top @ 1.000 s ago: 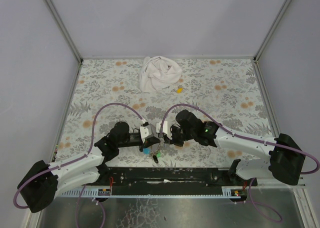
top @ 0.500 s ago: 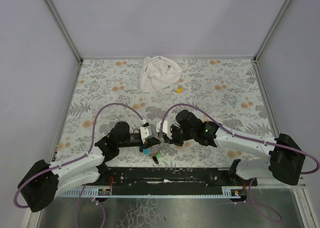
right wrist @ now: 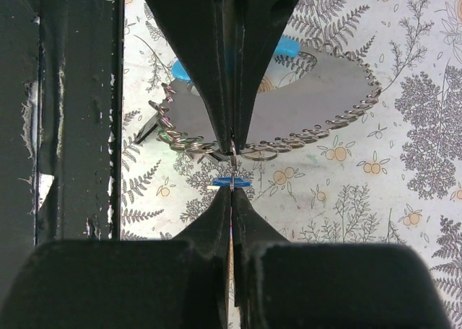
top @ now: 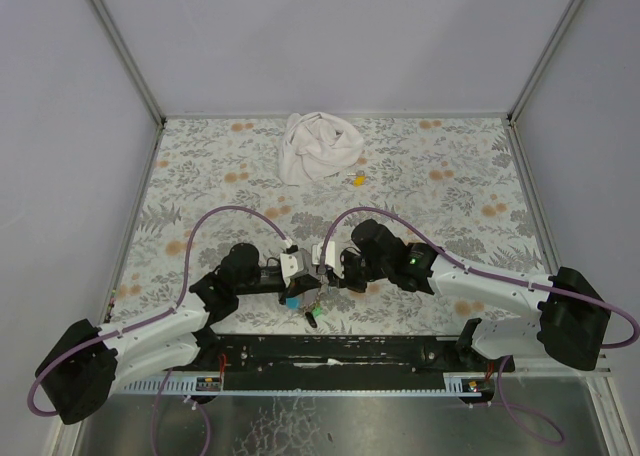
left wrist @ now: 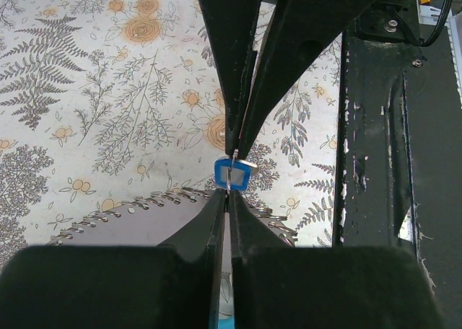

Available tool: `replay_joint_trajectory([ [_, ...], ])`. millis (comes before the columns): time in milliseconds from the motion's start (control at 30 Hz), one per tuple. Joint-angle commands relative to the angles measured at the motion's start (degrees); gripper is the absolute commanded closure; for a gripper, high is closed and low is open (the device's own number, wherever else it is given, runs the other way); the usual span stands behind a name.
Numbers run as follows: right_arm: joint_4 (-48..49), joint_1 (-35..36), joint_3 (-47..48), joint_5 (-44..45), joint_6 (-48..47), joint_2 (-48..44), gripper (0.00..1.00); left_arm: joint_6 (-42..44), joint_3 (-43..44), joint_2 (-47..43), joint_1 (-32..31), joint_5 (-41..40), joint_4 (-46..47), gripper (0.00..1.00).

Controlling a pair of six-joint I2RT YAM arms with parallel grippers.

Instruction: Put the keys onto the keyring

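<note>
My left gripper [top: 311, 269] and right gripper [top: 331, 273] meet tip to tip low over the table's near edge. In the left wrist view my left gripper [left wrist: 227, 192] is shut on the thin wire of the keyring [left wrist: 232, 167]. The wire runs edge-on through the blue key head [left wrist: 235, 174] into the right fingers [left wrist: 249, 127]. In the right wrist view my right gripper [right wrist: 231, 189] is shut on the same wire, right under the blue key [right wrist: 231, 181]. The grey strap [right wrist: 310, 105] curls behind. A green key [top: 312, 312] hangs below.
A crumpled white cloth [top: 318, 148] lies at the back, with a small yellow piece [top: 358, 179] beside it. The black base rail [left wrist: 375, 163] runs close beside the grippers, and also shows in the right wrist view [right wrist: 72, 127]. Several small rings [right wrist: 263, 154] hang near the strap.
</note>
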Motion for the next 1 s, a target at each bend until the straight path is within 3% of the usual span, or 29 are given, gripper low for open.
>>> replay_joint_trajectory([
  [0,2.2,0.8,2.2,-1.8,0.6,-0.8,1.0,0.3,1.9,0.0,0.1,1.1,5.3,1.0],
  [967,1.2,0.8,2.2,0.6,1.4,-1.4,1.0,0.6,1.8,-0.3,0.1,0.8,4.8,1.0],
])
